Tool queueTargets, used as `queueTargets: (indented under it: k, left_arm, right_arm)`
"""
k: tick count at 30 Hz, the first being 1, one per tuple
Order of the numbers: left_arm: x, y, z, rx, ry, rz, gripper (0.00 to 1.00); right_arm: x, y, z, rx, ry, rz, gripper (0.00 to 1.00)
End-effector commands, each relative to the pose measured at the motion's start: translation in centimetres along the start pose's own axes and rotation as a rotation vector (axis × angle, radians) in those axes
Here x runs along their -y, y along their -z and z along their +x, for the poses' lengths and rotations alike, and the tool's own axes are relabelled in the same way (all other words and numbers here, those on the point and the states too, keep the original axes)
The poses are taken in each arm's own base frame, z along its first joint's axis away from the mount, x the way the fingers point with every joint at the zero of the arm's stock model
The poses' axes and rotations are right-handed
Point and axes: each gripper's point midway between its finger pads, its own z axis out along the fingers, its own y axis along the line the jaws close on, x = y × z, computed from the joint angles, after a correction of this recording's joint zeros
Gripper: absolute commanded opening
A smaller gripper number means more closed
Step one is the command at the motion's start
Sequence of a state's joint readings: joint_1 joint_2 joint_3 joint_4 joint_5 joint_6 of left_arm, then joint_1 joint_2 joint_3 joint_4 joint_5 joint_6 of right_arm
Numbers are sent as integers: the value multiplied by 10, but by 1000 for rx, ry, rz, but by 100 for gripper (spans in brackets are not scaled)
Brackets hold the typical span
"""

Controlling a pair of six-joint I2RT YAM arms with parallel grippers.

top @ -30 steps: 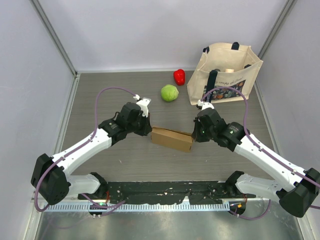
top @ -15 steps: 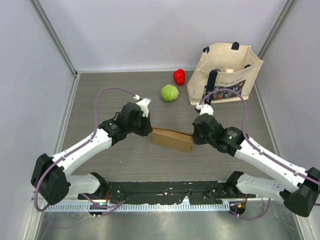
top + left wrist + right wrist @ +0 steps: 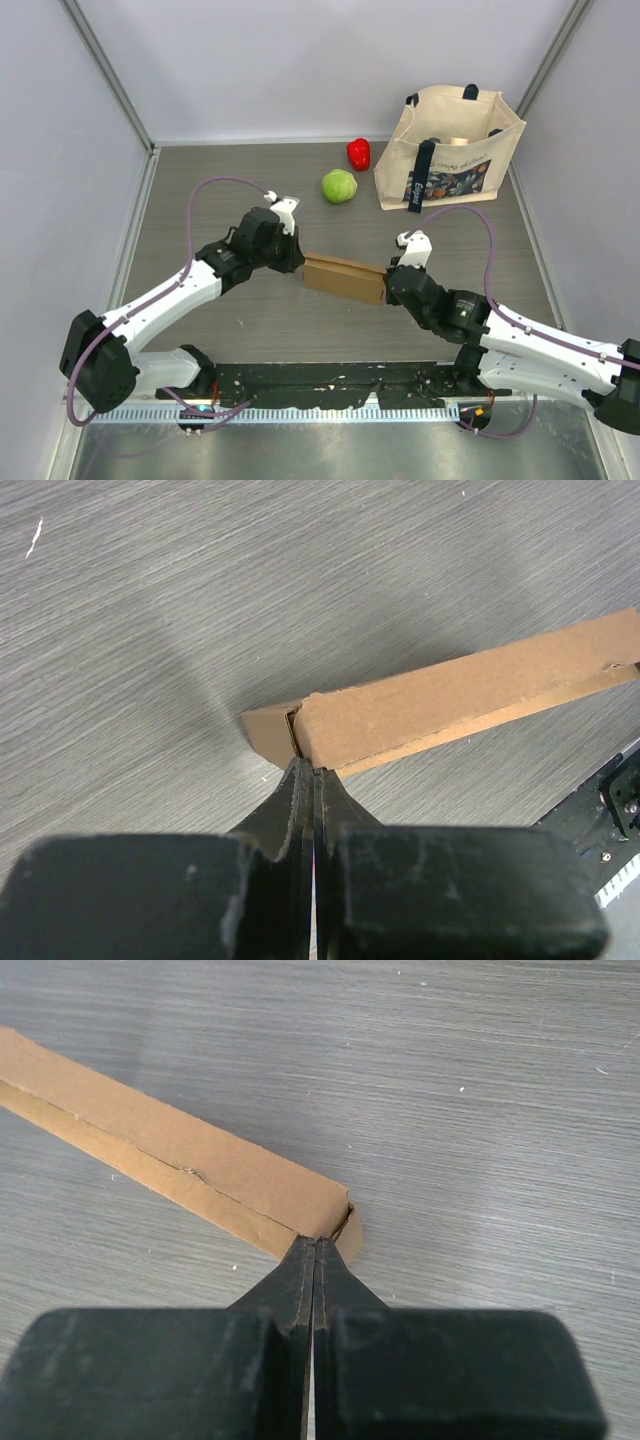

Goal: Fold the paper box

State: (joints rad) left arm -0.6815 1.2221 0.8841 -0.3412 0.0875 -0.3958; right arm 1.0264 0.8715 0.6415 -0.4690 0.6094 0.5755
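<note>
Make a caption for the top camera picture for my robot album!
Left gripper and right gripper, both shut, touch opposite ends of the paper box.

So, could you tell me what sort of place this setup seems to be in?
Probably a robotics lab test cell: pale walls enclose a grey table, the left arm and right arm are bolted at its near edge, and a tote bag sits there as a prop.

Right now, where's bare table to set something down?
Free: table far left of the cabbage; near strip between paper box and arm bases. Crowded: far right with pepper, cabbage, tote bag; centre, where left gripper and right gripper, both shut, touch the box ends.
</note>
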Motion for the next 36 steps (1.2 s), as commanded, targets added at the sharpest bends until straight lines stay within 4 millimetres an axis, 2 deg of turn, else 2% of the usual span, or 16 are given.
queueTargets:
  k: [1, 2, 5, 9, 12, 15, 16, 18, 19, 21, 23, 24, 25, 28, 31, 36]
  left_arm:
    - [-8, 2, 25, -68, 26, -29, 0]
    - [-8, 2, 25, -68, 31, -34, 0]
    - [-8, 7, 24, -54, 41, -32, 9]
    - [1, 17, 22, -58, 53, 5, 33]
    - [13, 33, 14, -53, 53, 55, 42]
    - [28, 50, -5, -27, 78, 113, 51]
    - [37, 55, -9, -32, 97, 160, 57]
    - [41, 61, -33, 8, 205, 186, 68]
    - [40, 60, -39, 11, 258, 195, 68]
    - [25, 53, -57, 17, 437, 188, 66]
    - [12, 45, -68, 23, 493, 166, 66]
    - [6, 33, -61, -23, 513, 138, 65]
    - [6, 31, -66, -22, 505, 138, 65]
    - [6, 19, -61, -48, 502, 160, 62]
    - [7, 13, -56, -60, 492, 177, 53]
    - [3, 6, -47, -74, 499, 177, 52]
  right_arm:
    - [12, -9, 30, -48, -2, 45, 1]
    - [12, -7, 29, -50, -9, 47, 1]
    - [13, -3, 24, -39, -18, 44, 1]
    - [12, 2, 20, -39, -28, 32, 2]
    - [12, 2, 20, -41, -17, 31, 1]
    - [11, 2, 19, -37, -11, 24, 1]
    - [11, 2, 19, -36, -6, 21, 1]
    - [5, 2, 16, -30, -6, -6, 1]
    - [5, 2, 16, -29, -4, -11, 1]
    - [3, 1, 15, -24, 4, -18, 1]
    - [3, 2, 14, -24, 13, -20, 1]
    - [3, 2, 13, -23, 13, -20, 1]
    - [3, 3, 12, -21, 14, -20, 1]
    - [3, 4, 11, -19, 15, -21, 1]
    - [2, 3, 12, -23, 13, -30, 1]
    - [0, 2, 14, -31, 16, -32, 1]
